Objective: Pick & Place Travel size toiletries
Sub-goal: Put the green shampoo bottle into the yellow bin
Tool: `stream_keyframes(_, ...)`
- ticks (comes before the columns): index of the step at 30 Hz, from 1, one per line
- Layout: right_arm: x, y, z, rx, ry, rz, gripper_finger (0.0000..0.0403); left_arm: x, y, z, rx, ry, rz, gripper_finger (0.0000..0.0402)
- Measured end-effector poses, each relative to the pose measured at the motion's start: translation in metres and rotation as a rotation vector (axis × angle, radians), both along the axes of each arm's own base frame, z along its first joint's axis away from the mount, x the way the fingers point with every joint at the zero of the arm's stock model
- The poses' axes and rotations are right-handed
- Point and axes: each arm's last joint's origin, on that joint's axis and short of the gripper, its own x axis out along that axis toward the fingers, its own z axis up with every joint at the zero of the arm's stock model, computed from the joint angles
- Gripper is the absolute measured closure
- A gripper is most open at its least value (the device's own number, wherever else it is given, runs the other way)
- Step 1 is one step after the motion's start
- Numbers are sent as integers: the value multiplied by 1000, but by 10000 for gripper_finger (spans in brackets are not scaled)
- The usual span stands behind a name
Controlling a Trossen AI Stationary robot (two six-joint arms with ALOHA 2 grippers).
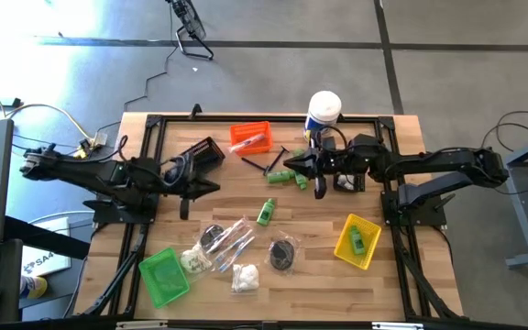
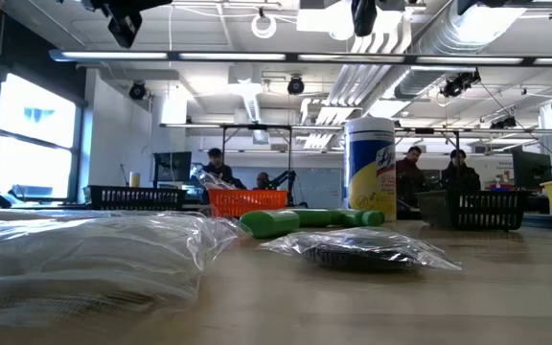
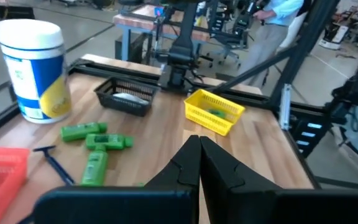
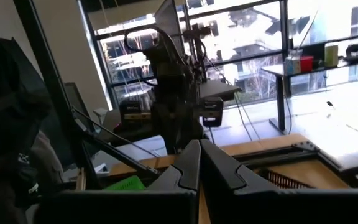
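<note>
Both arms sat raised above the back half of the table (image 1: 392, 183). The left gripper (image 3: 199, 155) was clenched on nothing, and so was the right gripper (image 4: 199, 158); neither held a toiletry.

The toiletries lay scattered. Green bottles (image 1: 293, 176) lay in a cluster near the white canister (image 1: 324, 110), with black sticks (image 1: 266, 163) just beside them. One lone green bottle (image 1: 266, 212) lay mid-table. Toward the front were clear packets (image 1: 232, 240), bags of white puffs (image 1: 244, 278) and a dark round bundle (image 1: 283, 252). Another bottle already sat in the yellow bin (image 1: 357, 240).

The likeliest trouble, in my judgement, was the crowding: a descent on the clustered bottles could pinch two at once or nudge the sticks. The slick wrappers could slip from a grip.

The lone bottle's long axis ran roughly front to back, slightly tilted; which end held its cap was unclear. The clustered bottles lay mostly front to back.
</note>
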Motion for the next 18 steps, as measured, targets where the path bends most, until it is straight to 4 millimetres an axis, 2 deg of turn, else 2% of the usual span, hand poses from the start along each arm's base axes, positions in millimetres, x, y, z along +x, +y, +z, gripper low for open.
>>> stream_keyframes(4,1,4,-9,61,100,38,401,4,-13,-4,-4,27,-14,401)
stream_keyframes(10,0,14,-19,54,200,68,401,11,-26,-13,-10,74,6,401)
stream_keyframes(18,4,26,-25,54,229,60,401,13,-29,-14,-7,81,9,401)
